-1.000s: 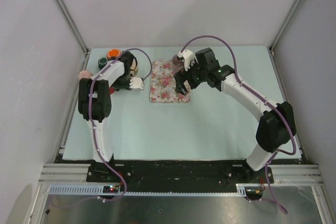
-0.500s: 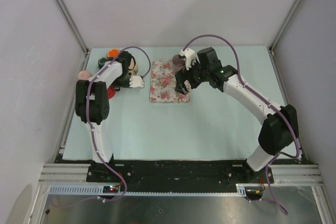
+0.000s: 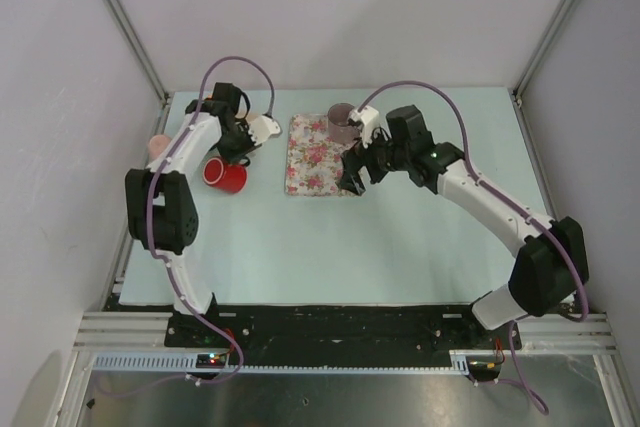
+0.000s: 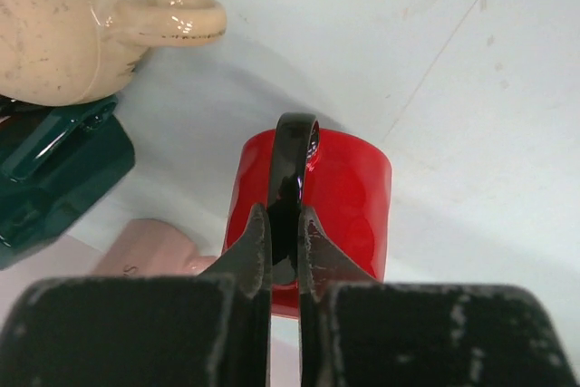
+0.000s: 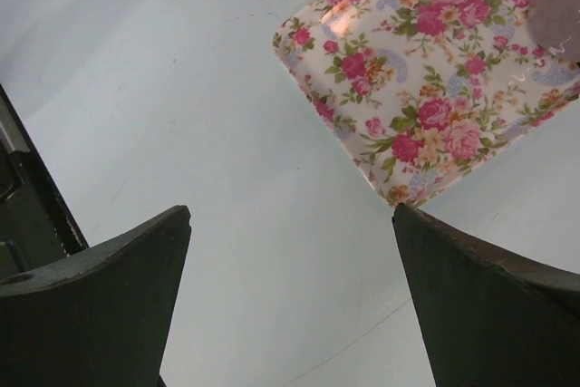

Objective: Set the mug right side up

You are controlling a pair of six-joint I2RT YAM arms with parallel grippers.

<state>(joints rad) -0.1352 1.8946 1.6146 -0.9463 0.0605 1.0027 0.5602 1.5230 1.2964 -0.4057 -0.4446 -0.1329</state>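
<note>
A red mug (image 4: 340, 201) with a black handle (image 4: 292, 156) hangs on its side above the table, also seen in the top view (image 3: 226, 175). My left gripper (image 4: 283, 224) is shut on the black handle, reaching down from just behind the mug in the top view (image 3: 236, 154). My right gripper (image 5: 290, 210) is open and empty, well above the table by the near right corner of a floral tray (image 5: 426, 70), as the top view (image 3: 352, 175) also shows.
A mauve cup (image 3: 341, 121) stands upright on the far right of the floral tray (image 3: 318, 157). A cream pot (image 4: 63, 24), a dark green mug (image 4: 54, 178) and a pink object (image 4: 149, 251) crowd the table's far left corner beside the red mug.
My left arm has swung up and back, and the red mug now shows on its side toward the front of the cluster. My right gripper has barely moved.
</note>
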